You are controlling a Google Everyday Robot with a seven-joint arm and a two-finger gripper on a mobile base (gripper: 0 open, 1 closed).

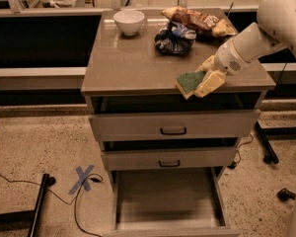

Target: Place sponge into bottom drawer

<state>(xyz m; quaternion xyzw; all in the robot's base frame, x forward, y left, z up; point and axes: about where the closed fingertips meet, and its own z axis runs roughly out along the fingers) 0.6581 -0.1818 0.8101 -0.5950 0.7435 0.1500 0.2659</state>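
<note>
The sponge (189, 81), green top on yellow foam, hangs over the front edge of the cabinet top, tilted. My gripper (203, 81) comes in from the right on a white arm and is shut on the sponge, its pale fingers (210, 81) against the sponge's right side. The bottom drawer (168, 220) is pulled out far below, showing a plain grey floor with nothing in it. It lies below and a little left of the sponge.
A white bowl (129, 21), a dark crumpled bag (175, 37) and a snack bag (197, 20) sit on the cabinet top (128, 63). The two upper drawers (172, 125) stand slightly out. Cables and a blue tape cross (84, 178) lie on the floor at left.
</note>
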